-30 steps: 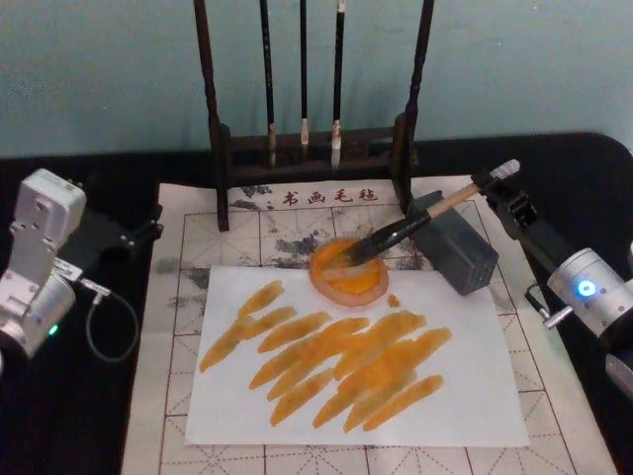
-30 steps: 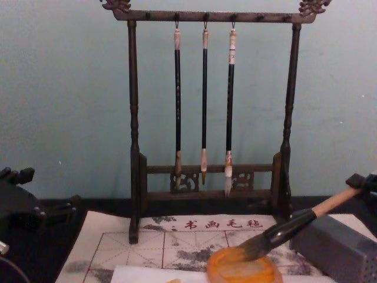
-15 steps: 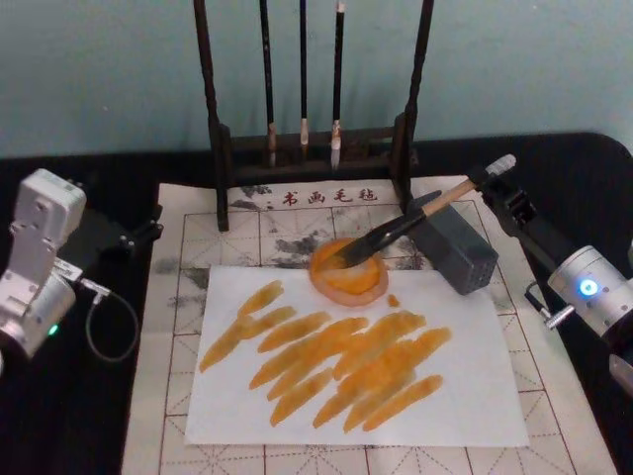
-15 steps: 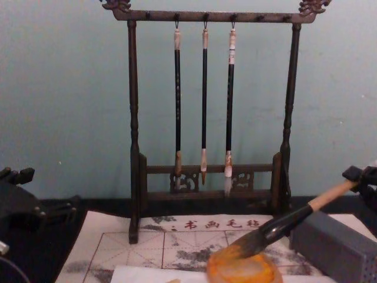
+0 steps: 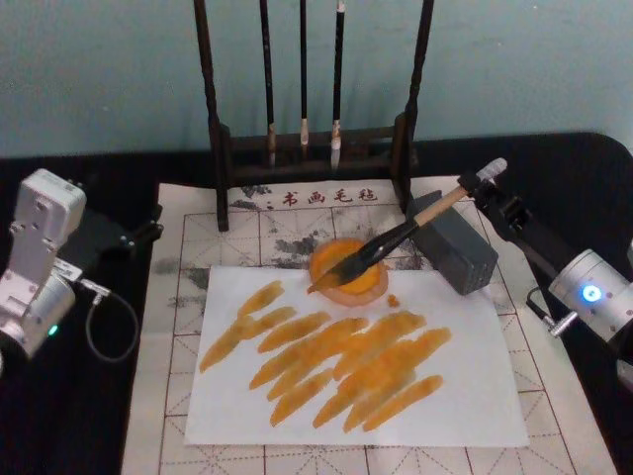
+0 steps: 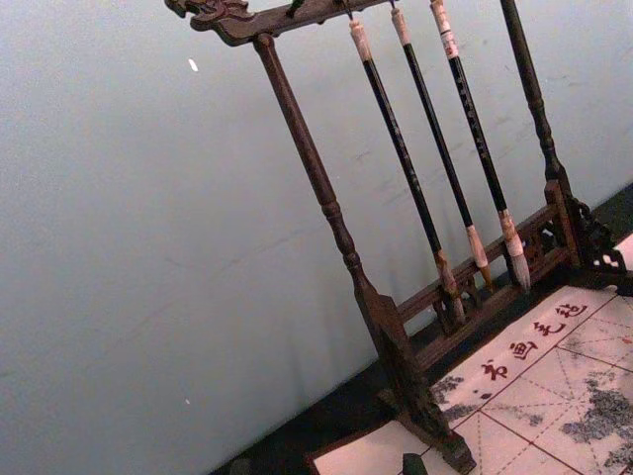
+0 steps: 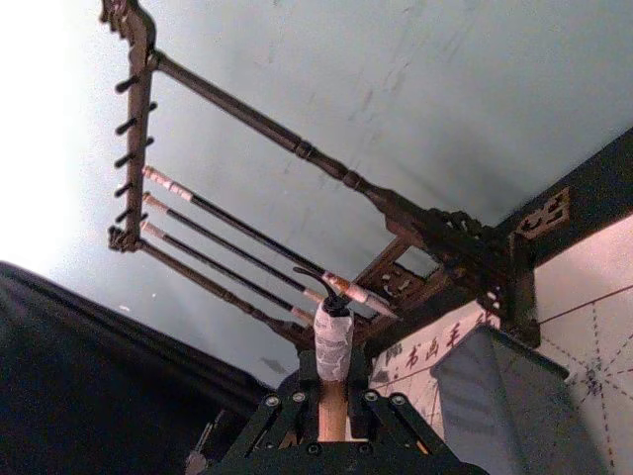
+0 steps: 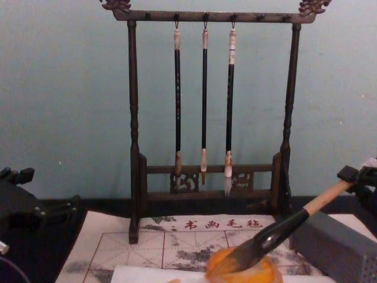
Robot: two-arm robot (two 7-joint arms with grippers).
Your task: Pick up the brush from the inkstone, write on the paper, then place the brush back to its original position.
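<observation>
Pinching the brush (image 5: 396,236) high on its tan handle, just under the white cap, my right pincer (image 5: 485,188) is pressed together on the wood at the right of the tabletop (image 5: 109,173). The brush slants down to the left, its wet bristles dipped in the orange dish (image 5: 364,287), and the handle crosses the corner of the grey block (image 5: 460,252). I cannot tell whether it rests there or hangs just above.

The paper (image 5: 475,396), touching the dish, is covered in orange strokes, but I judge my writing still to come and the pick-up in hand.

The risk is letting go as the handle is lifted. The brush could roll off the block and smear the sheet or the gridded mat (image 5: 173,327). Pushing down too hard could drag the dish or shove the block.

My left pincer (image 5: 148,233) sits parked at the mat's left edge.
</observation>
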